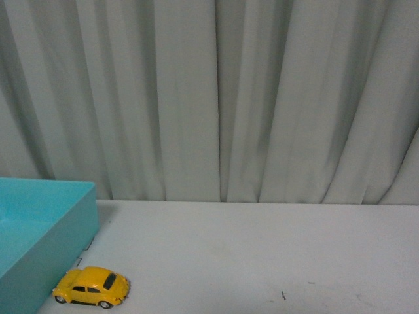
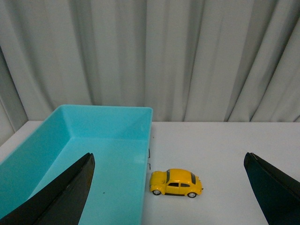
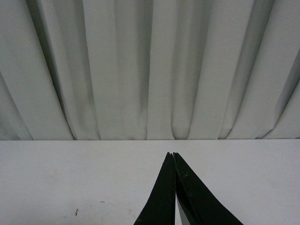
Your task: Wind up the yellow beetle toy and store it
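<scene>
The yellow beetle toy point(image 1: 91, 286) stands on its wheels on the white table, right beside the outer wall of a turquoise box point(image 1: 59, 226). In the left wrist view the toy point(image 2: 176, 182) sits ahead of my left gripper point(image 2: 168, 161), between its two wide-open black fingers point(image 2: 65, 192), touching neither. The box's wall point(image 2: 146, 154) is just beside the toy. My right gripper point(image 3: 171, 154) is shut and empty above bare table, with the toy not in its view. Neither arm shows in the front view.
A grey pleated curtain point(image 1: 216, 98) hangs behind the table's far edge. The white tabletop point(image 1: 275, 255) extends to the right of the toy, with small dark specks point(image 1: 283, 296) on it. The turquoise box shows nothing inside.
</scene>
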{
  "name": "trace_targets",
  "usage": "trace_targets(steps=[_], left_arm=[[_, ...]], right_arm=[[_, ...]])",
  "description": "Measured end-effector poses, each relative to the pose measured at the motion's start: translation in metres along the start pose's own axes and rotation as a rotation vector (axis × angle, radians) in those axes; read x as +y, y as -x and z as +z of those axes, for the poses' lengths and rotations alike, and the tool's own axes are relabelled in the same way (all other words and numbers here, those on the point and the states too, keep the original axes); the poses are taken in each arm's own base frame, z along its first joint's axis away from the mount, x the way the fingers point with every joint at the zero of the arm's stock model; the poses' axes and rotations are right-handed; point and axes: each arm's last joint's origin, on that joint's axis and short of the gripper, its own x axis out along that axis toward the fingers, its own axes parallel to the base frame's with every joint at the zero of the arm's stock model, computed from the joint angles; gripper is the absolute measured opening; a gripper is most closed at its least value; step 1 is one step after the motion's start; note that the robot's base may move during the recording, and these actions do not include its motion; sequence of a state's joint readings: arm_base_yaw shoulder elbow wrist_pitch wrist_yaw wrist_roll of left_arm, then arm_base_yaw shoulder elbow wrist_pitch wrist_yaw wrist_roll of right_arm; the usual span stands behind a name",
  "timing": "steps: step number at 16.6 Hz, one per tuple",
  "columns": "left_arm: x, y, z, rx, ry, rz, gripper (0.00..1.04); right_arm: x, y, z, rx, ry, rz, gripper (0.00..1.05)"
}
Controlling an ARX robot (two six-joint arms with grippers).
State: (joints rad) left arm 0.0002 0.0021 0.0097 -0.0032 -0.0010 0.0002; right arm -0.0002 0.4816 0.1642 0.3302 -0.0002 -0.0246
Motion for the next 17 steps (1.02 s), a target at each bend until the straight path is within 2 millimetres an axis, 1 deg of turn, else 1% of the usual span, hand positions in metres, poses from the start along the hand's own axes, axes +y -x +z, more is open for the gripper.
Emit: trace_targets(steps=[4, 5, 10, 13, 15, 17], left_arm=[[0.000, 0.000, 0.000, 0.000, 0.000, 0.000, 0.98], [0.000, 0.000, 0.000, 0.000, 0.000, 0.000, 0.98], [0.000, 0.000, 0.000, 0.000, 0.000, 0.000, 0.98], [0.000, 0.000, 0.000, 0.000, 0.000, 0.000, 0.98], [0.000, 0.000, 0.000, 0.000, 0.000, 0.000, 0.98], [0.000, 0.000, 0.000, 0.000, 0.000, 0.000, 0.98]], right_arm=[[0.000, 0.004, -0.009, 0.014, -0.006, 0.000, 0.02], [0.000, 0.006, -0.015, 0.024, -0.006, 0.001, 0.02], [0.001, 0.016, -0.027, 0.020, -0.007, 0.000, 0.02], [0.001, 0.021, -0.030, 0.011, -0.008, 0.000, 0.02], [0.001, 0.024, -0.038, 0.011, -0.010, 0.001, 0.02], [0.001, 0.026, -0.037, -0.001, -0.010, 0.000, 0.02]])
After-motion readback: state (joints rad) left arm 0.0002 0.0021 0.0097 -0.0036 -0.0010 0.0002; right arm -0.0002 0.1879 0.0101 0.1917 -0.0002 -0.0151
